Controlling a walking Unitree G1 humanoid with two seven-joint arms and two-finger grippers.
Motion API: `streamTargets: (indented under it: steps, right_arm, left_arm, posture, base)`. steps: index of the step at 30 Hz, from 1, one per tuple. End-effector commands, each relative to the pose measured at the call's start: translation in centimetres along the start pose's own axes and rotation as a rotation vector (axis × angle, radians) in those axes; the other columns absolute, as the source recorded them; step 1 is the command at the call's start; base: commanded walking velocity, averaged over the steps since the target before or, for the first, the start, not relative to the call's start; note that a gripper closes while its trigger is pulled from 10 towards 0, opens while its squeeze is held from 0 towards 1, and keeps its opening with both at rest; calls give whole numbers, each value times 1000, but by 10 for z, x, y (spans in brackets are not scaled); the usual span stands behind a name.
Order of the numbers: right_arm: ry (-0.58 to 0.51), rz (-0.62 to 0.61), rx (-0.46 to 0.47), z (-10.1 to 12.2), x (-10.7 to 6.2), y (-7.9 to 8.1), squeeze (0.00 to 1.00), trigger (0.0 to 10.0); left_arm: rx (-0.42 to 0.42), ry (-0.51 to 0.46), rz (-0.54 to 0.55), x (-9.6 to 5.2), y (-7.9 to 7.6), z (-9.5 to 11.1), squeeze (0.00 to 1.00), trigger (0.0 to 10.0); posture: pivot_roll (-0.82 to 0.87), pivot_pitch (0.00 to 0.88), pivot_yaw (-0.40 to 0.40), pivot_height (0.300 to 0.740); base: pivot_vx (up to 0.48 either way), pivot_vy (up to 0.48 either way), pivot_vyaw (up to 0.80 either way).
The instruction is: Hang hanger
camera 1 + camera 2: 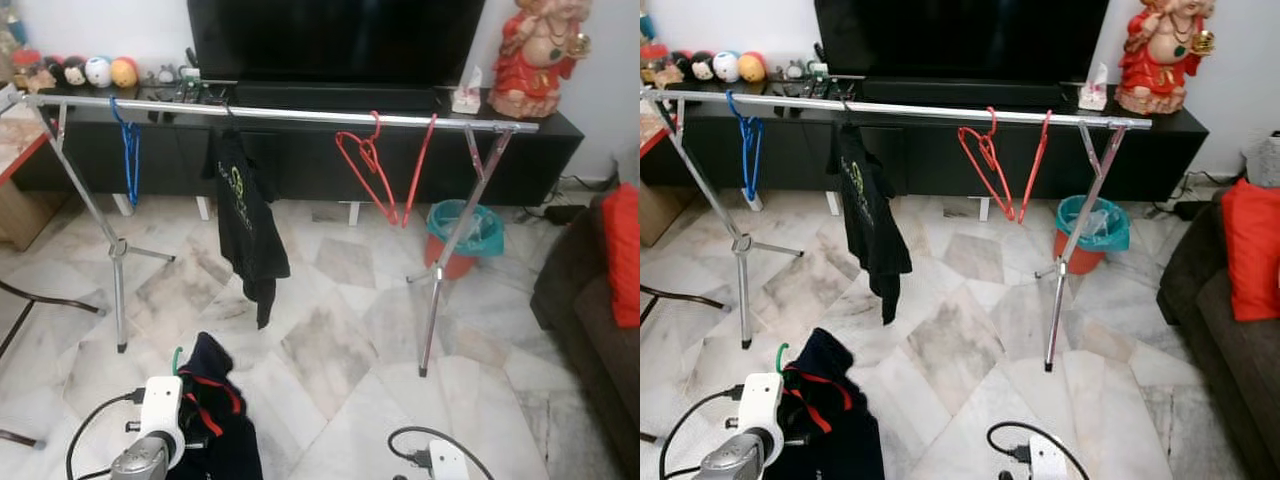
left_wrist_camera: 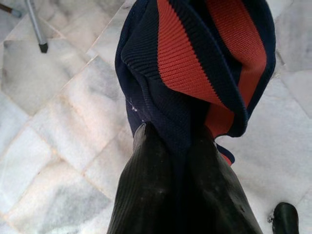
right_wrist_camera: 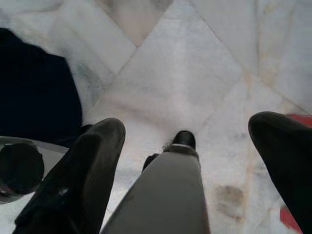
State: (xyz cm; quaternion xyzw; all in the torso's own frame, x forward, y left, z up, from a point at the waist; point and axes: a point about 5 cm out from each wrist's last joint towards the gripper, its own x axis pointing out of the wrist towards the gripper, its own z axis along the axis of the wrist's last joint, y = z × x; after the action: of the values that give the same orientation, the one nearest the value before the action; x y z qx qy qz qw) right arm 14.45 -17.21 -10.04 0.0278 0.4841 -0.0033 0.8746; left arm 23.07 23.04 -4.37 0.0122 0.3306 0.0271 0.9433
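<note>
Marble floor (image 1: 330,350); hanger (image 1: 177,358) hook upward

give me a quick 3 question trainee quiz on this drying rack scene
1. True or false: the black t-shirt lies on the floor.
2. Which hangers hang nearer the teal bin: A blue, B red?
3. What does the left tool hold?

Key:
1. False; it hangs from the rack rail.
2. B; the red hangers are on the rail's right part, the blue hanger on its left part.
3. A navy garment with red stripes on a green hanger; the right tool is open above the floor.
</note>
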Motion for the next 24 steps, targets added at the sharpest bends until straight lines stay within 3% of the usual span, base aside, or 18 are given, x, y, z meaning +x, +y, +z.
streamTargets:
  steps: [1, 24]
  right_arm:
    - [-6, -2, 15, 1, 0, 1, 0, 10000]
    - [-7, 1, 18, 1, 0, 2, 0, 10000]
  left_arm:
    - [-3, 10, 15, -1, 4, -1, 0, 10000]
    - [-1, 1, 10, -1, 5, 0, 0, 10000]
  posture:
    - [-144, 0, -15, 740]
    - [-142, 0, -12, 740]
  base:
    - [0, 330, 0]
    - [0, 331, 0]
